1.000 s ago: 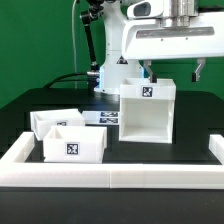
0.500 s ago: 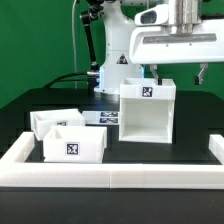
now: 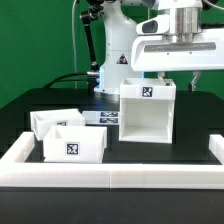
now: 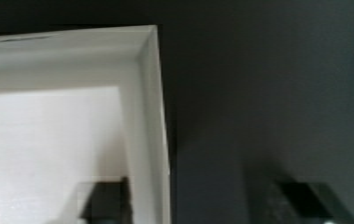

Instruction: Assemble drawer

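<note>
— Two fingers [image 4: 106, 200] show dark in the wrist view. How do they stand?

— Well apart, with the housing's right wall between them. The gripper [image 3: 178, 79] is spread wide and has hold of nothing.

— Where is the drawer unit?

— The housing [image 3: 147, 115] stands upright on the black table [image 3: 30, 100], right of centre in the exterior view. The trays [image 3: 72, 146] sit at the left, nearer the camera, one just behind the other and well apart from the gripper. The marker board [image 3: 100, 117] lies flat between them and the housing.

— Which relation governs the coming move?

— The housing's right wall stands between the fingers. In the wrist view its pale edge [image 4: 151, 140] runs between the two tips, with one finger over white plastic and the other over dark table. The closing line crosses that edge squarely. By judgement, closing would grip the right wall between the pads.

— Long axis?

— Vertical. The housing is taller than it is wide, and its open front faces the near side.

— Materials and shapes?

— Smooth, rigid white plastic in flat panels with square corners. A black-and-white tag [image 3: 148, 92] sits high on the front. The trays are low and open-topped. Such smooth walls may slip under a light pinch.
</note>
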